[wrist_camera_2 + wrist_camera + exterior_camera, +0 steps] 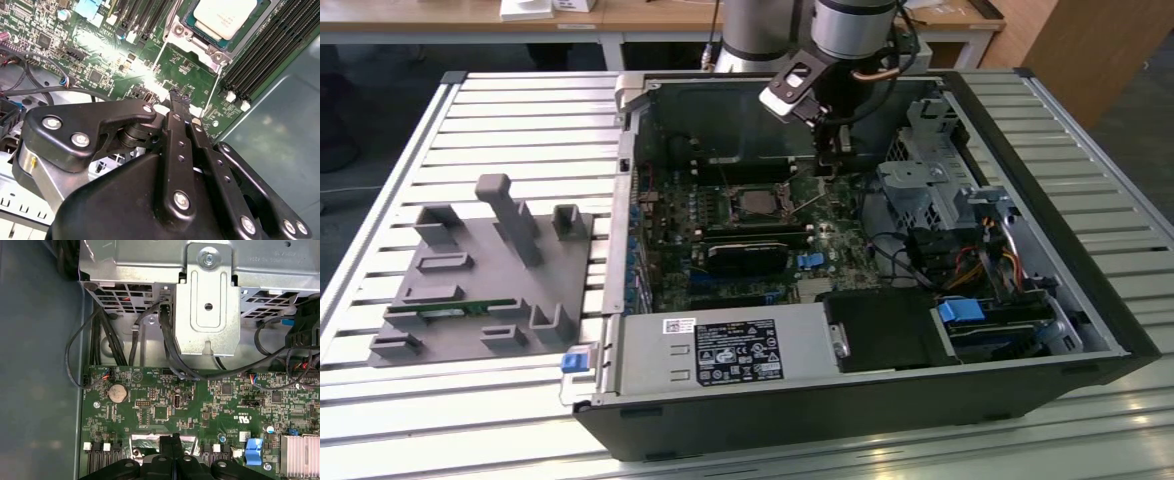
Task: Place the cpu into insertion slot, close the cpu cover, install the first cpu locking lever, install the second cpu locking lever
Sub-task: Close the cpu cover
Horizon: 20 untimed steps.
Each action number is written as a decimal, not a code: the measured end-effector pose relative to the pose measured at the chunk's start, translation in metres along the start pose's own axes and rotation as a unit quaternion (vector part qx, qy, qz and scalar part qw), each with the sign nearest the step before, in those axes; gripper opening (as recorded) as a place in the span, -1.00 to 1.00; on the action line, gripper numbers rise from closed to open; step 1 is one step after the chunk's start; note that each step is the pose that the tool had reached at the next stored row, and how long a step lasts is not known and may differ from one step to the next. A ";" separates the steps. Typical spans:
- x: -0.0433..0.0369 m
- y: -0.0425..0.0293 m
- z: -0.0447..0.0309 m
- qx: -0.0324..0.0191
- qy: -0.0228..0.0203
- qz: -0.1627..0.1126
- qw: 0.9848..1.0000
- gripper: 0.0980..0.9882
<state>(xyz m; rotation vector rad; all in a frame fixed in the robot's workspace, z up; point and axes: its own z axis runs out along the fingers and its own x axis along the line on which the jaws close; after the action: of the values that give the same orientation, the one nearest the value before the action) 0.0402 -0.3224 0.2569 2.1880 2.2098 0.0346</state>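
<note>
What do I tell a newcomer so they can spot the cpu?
Inside the open black computer case lies a green motherboard. Between its long black memory slots sits a metal-framed square socket; the cpu is the pale silver square in its centre, unlike the dark chips around.

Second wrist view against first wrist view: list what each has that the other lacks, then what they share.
Second wrist view, not the first: the cpu, lying within a silver metal frame on the board. First wrist view, not the second: a round coin battery and a silver metal bracket above the board's edge. Shared: the gripper, fingers together, over the green motherboard.
</note>
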 end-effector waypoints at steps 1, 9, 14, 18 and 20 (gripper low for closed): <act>0.0000 0.0006 0.0000 0.000 0.000 0.000 1.000 -0.98; -0.0001 0.0066 0.0003 0.001 0.000 0.000 1.000 -0.98; 0.0004 0.0132 0.0010 0.003 0.000 0.000 1.000 -0.98; 0.0010 0.0159 0.0021 0.004 0.000 -0.001 1.000 -0.98; 0.0011 0.0170 0.0025 0.005 0.000 -0.001 1.000 -0.98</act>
<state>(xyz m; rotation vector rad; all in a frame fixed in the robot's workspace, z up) 0.0573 -0.3211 0.2551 2.1913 2.2172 0.0229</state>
